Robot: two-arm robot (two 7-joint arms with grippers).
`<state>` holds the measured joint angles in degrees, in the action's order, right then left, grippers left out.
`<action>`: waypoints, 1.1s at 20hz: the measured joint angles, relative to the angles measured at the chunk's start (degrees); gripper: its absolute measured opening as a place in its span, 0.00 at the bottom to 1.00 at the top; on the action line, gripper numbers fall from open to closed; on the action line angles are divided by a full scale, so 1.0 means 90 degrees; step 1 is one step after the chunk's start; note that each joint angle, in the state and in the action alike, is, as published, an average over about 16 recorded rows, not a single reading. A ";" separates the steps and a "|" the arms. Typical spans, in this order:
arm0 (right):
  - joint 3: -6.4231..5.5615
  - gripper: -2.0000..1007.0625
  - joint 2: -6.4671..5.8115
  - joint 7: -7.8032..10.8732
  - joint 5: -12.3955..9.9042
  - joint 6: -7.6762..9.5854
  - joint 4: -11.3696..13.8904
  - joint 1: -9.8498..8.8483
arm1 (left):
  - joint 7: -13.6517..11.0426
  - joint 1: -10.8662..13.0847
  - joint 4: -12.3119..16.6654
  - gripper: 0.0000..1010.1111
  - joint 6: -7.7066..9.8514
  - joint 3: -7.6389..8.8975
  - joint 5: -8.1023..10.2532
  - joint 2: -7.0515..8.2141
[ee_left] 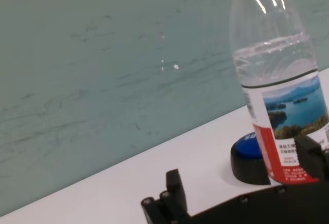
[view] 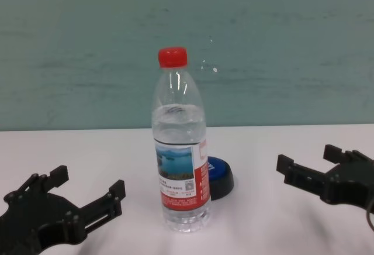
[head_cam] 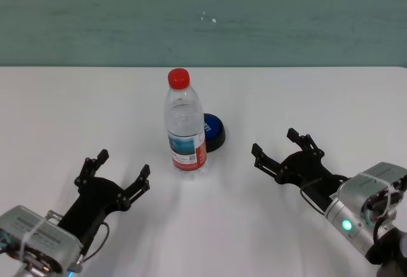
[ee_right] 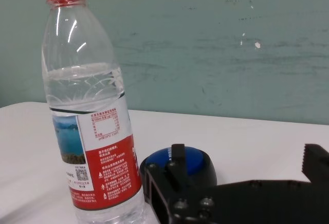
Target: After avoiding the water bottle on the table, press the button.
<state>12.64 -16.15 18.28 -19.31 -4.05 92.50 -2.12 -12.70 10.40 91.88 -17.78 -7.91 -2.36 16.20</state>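
The water bottle (head_cam: 185,124) stands upright in the middle of the white table (head_cam: 76,105), with a red cap and a red, white and blue label. The blue button (head_cam: 214,131) on its black base sits just behind the bottle to the right, partly hidden by it. My left gripper (head_cam: 121,172) is open and empty, near and to the left of the bottle. My right gripper (head_cam: 275,145) is open and empty, to the right of the button. The bottle (ee_right: 90,116) and button (ee_right: 180,165) show in the right wrist view, and also in the left wrist view: bottle (ee_left: 280,80), button (ee_left: 249,157).
A teal wall (head_cam: 203,16) rises behind the table's far edge. Bare tabletop lies to the left, right and front of the bottle.
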 joint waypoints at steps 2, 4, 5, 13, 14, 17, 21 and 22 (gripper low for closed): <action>0.0001 1.00 -0.0001 0.0001 0.0005 -0.0005 0.0002 -0.0001 | 0.0000 0.0000 0.0000 0.99 0.0000 0.0000 0.0000 0.0000; 0.0002 1.00 -0.0002 0.0002 0.0009 -0.0008 0.0004 -0.0002 | 0.0000 0.0000 0.0000 0.99 0.0000 0.0000 0.0000 0.0000; 0.0002 1.00 -0.0003 0.0003 0.0011 -0.0010 0.0005 -0.0003 | 0.0000 0.0000 0.0000 0.99 0.0000 0.0000 0.0000 0.0000; 0.0003 1.00 -0.0005 0.0004 0.0019 -0.0017 0.0009 -0.0005 | 0.0000 0.0000 0.0000 0.99 0.0000 0.0000 0.0000 0.0000; 0.0003 1.00 -0.0005 0.0004 0.0019 -0.0017 0.0009 -0.0005 | 0.0000 0.0000 0.0000 0.99 0.0000 0.0000 0.0000 0.0000; 0.0003 1.00 -0.0005 0.0004 0.0020 -0.0018 0.0010 -0.0005 | 0.0000 0.0000 0.0000 0.99 0.0000 0.0000 0.0000 0.0000; 0.0003 1.00 -0.0005 0.0004 0.0020 -0.0019 0.0010 -0.0004 | 0.0000 0.0000 0.0000 0.99 0.0000 0.0000 0.0000 0.0000; 0.0003 1.00 -0.0005 0.0004 0.0020 -0.0019 0.0009 -0.0004 | 0.0000 0.0000 0.0000 0.99 0.0000 0.0000 0.0000 0.0000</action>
<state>12.67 -16.19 18.31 -19.12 -4.22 92.59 -2.16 -12.70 10.40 91.88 -17.78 -7.91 -2.36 16.20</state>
